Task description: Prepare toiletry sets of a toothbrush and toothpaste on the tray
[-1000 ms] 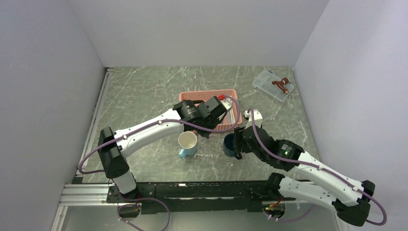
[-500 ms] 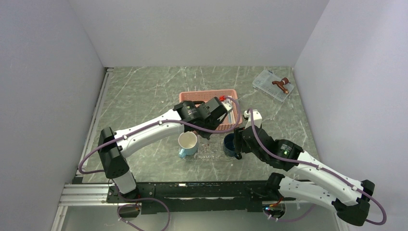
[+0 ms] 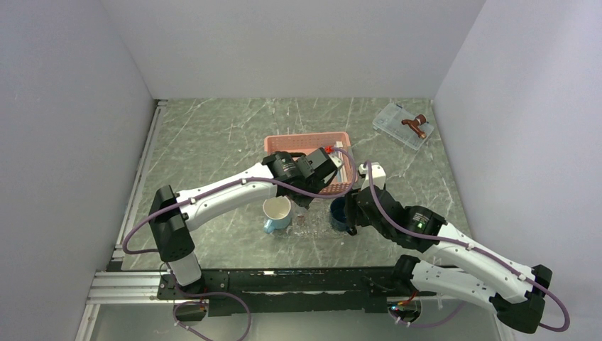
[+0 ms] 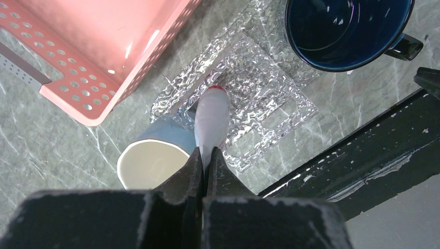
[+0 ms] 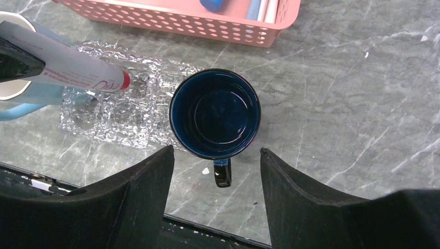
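Toothpaste tube (image 4: pixel 211 120) hanging over clear tray (image 4: pixel 262 104), being pinched by left gripper (image 4: pixel 204 158), right gripper (image 5: pixel 214 155) hovering spread wide above dark blue mug (image 5: pixel 215 111)

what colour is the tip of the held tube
Red, on a whitish tube; right wrist view shows it best.

Tray (image 4: pixel 259 98): clear crinkled plastic, glinting. Basket (image 4: pixel 104 57): glossy pink perforated plastic. Mug (image 5: pixel 215 114): glossy dark glaze. Table (image 5: pixel 337 78): smooth, marbled. Toothpaste tube (image 4: pixel 211 122): smooth, satin.
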Available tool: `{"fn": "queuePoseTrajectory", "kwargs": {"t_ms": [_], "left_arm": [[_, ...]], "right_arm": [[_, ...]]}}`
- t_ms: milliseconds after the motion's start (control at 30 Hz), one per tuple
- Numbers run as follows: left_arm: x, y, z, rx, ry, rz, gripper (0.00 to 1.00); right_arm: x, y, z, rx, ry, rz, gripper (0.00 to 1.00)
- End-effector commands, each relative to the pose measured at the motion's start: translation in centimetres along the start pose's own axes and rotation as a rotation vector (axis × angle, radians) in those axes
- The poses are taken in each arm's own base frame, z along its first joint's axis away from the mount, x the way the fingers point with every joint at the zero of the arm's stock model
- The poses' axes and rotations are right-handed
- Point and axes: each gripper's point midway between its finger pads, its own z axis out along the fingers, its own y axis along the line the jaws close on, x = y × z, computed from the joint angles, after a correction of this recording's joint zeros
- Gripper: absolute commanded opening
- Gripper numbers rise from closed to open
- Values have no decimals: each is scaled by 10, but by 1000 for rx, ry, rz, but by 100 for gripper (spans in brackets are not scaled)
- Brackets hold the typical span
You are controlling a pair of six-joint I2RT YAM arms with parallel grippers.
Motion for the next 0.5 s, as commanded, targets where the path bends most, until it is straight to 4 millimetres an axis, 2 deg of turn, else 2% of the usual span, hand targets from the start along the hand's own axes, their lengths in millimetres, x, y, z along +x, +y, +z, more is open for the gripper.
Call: {"fn": "queuePoseTrajectory", "kwargs": {"t_ms": [0, 467], "left_arm": [[-6, -1, -1, -10, -33, -16, 0], [-1, -4, 10, -3, -24, -19, 0]], "right_arm": [[-6, 6, 1, -21, -21, 17, 64], [-6, 6, 1, -21, -20, 19, 64]]}}
